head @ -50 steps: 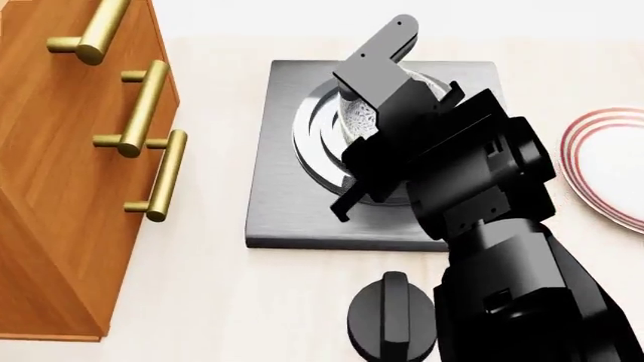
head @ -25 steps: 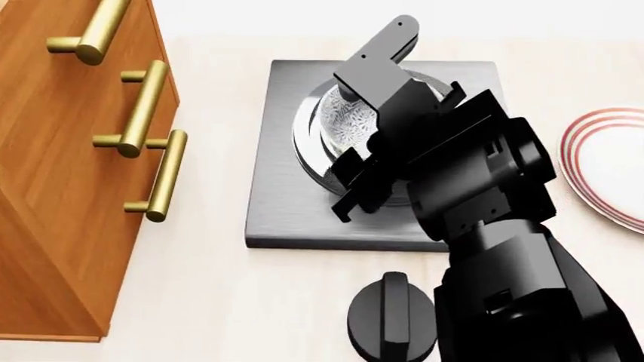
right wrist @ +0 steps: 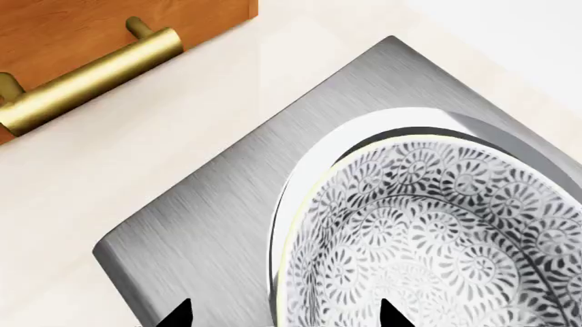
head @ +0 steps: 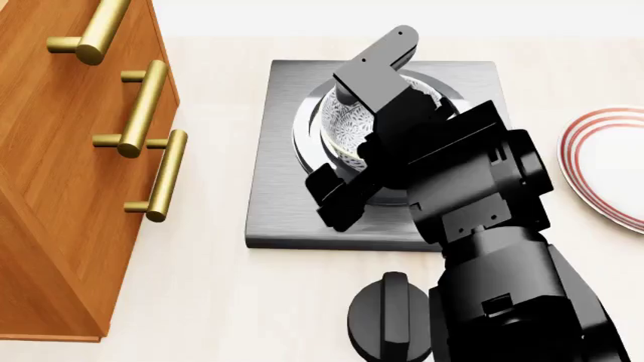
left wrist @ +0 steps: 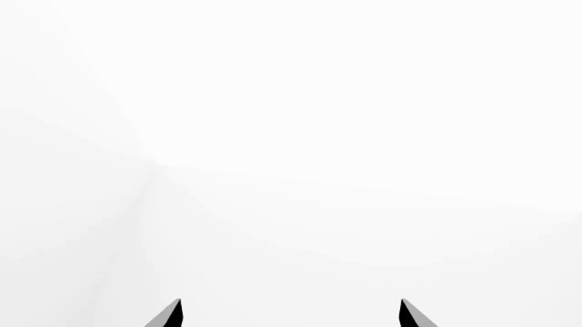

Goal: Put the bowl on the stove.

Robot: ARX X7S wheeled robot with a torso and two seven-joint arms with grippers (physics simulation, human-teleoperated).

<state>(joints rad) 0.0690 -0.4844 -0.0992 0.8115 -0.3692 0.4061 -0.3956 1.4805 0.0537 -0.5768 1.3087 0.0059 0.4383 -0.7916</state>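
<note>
Resting on the round burner rings of the stove (head: 292, 204), the bowl (head: 348, 124) sits roughly centred on the slab, with its patterned inside facing up and its rim level as far as the head view shows. In the right wrist view the bowl (right wrist: 437, 238) fills the area directly ahead of the right gripper (right wrist: 277, 315), whose two fingertips show spread apart near the bowl's near rim; neither tip visibly presses on the rim, so the right gripper (head: 352, 143) appears released, with its jaws standing wide on either side of the bowl's near edge. The bowl therefore lies straight in front of and just below this hand, and any withdrawal has to run back along the arm's own line, away from the rim, to avoid catching it. The left gripper (left wrist: 289, 315) faces only a blank white background, its fingertips apart and holding nothing, well away from the task area. Beyond the stove, the black knob (head: 391, 317) lies on the counter nearer the robot, the plate (head: 614, 166) to the right, and the wooden cabinet (head: 60, 173) to the left.
</note>
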